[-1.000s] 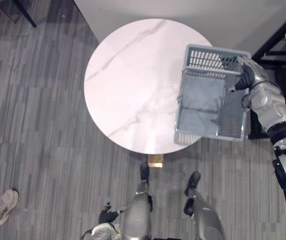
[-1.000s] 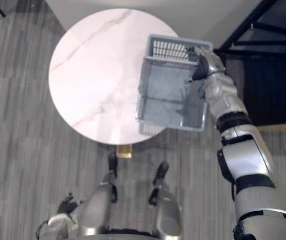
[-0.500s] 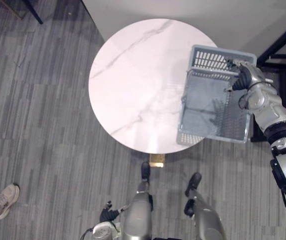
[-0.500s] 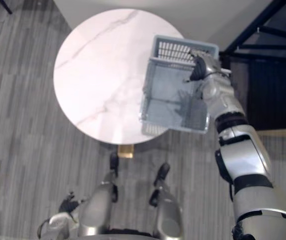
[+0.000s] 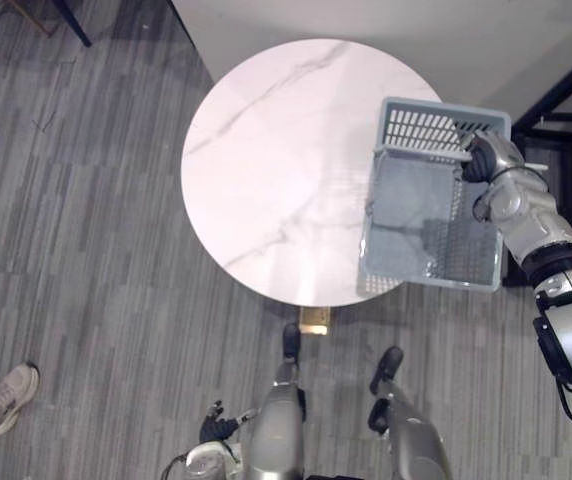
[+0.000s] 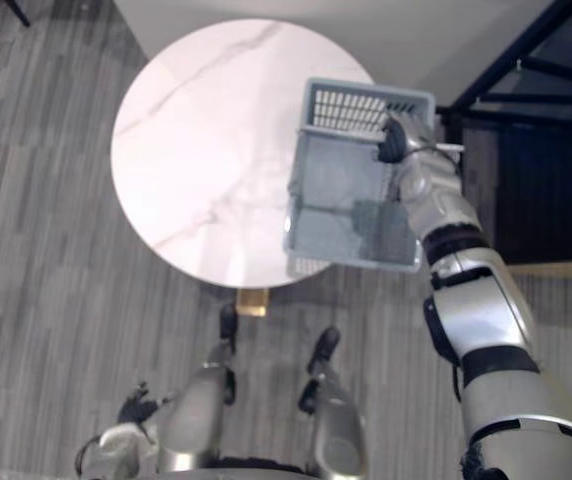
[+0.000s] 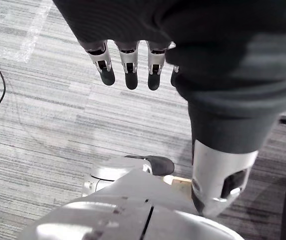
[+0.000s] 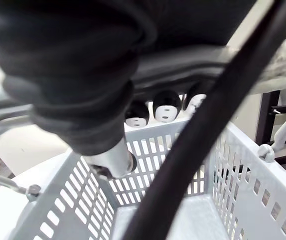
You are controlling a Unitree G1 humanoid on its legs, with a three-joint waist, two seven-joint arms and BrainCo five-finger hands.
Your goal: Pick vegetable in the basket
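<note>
We see the basket (image 5: 421, 128), a grey slotted plastic one, at the right side of the round white marble tabletop (image 5: 266, 170). Part of it lies over the tabletop and its right and near sides reach out past the rim, above the floor (image 5: 86, 250). Our right hand (image 5: 481, 160) is at the basket's far right corner. Its fingers (image 8: 165, 107) are curled tight around the basket's raised handle there, so the hand is gripping it. In the right wrist view their dark tips show just above the slotted end wall, with both side walls running away below them. We cannot tell whether the basket's base touches the tabletop or hangs just over it. Its floor looks slightly tilted in the eye views. Our left hand (image 7: 128, 62) hangs low at our side, well apart from the tabletop, with its fingers straight and relaxed over the grey striped floor, holding nothing. A dark metal frame (image 5: 566, 90) stands to the right of the tabletop, just beyond the basket. A person's pale shoe (image 5: 6, 393) rests on the floor at the lower left, well away from us.
</note>
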